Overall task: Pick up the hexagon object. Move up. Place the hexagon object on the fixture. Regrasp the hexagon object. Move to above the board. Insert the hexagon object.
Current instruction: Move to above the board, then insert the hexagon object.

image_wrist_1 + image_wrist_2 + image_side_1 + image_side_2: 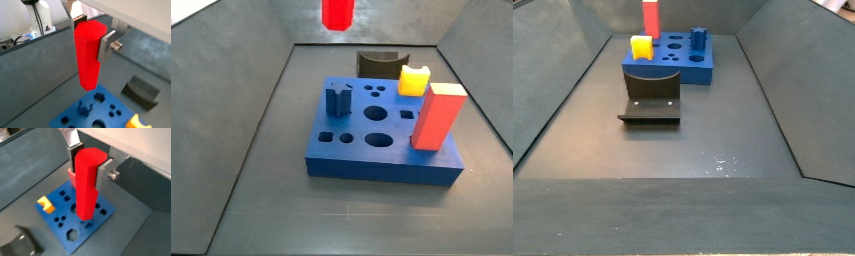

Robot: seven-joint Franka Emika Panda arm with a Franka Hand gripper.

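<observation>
Gripper (90, 165) high above blue board (72, 235), fingers clamped on upright red rod (87, 188); board on dark grey floor (265, 210), grey walls around.

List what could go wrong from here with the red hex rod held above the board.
1. The hexagon object hangs upright in the gripper, clamped near its top end; its long free length could tilt if it touches a hole edge on the board.
2. The yellow block, red-orange block and blue peg already stand in the board; a low approach could clip them.
</observation>
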